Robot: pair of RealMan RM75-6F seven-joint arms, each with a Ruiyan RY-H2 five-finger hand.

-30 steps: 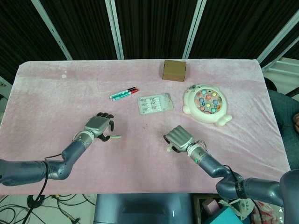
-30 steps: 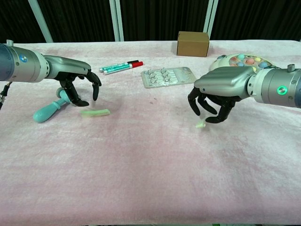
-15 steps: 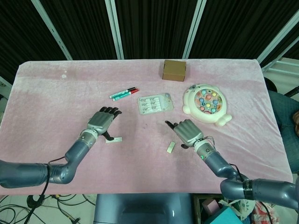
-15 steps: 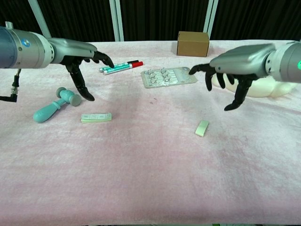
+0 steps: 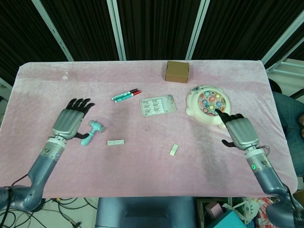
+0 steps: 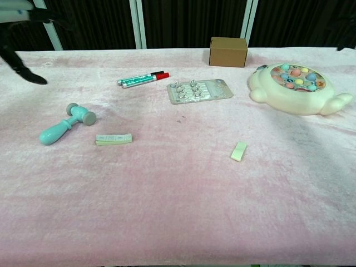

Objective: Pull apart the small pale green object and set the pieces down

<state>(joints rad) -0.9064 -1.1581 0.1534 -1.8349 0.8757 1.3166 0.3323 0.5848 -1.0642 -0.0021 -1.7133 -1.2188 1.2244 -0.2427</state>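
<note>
both hands are being drawn back toward the surface's side edges: the left hand [image 5: 70, 124] and right hand [image 5: 241, 132] are being held wide and empty. the two pale green pieces, the longer piece [image 6: 113, 139] and the short piece [image 6: 239, 151], are lying well apart near the middle, so the task is being judged finished. a toy hammer [image 6: 62, 127], markers [image 6: 141, 79], a pill pack [image 6: 200, 90] and a fishing toy [image 6: 297, 90] are lying around, and nothing is being blocked.

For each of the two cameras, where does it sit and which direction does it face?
Head view: high above the near edge, looking down on the whole pink table; both forearms show, the left hand and right hand open.
Chest view: low at the near edge, looking across the table; part of the left hand shows at top left, dark fingertips of the right hand at top right.
Shared: long pale green piece, short piece, toy hammer, markers.
</note>
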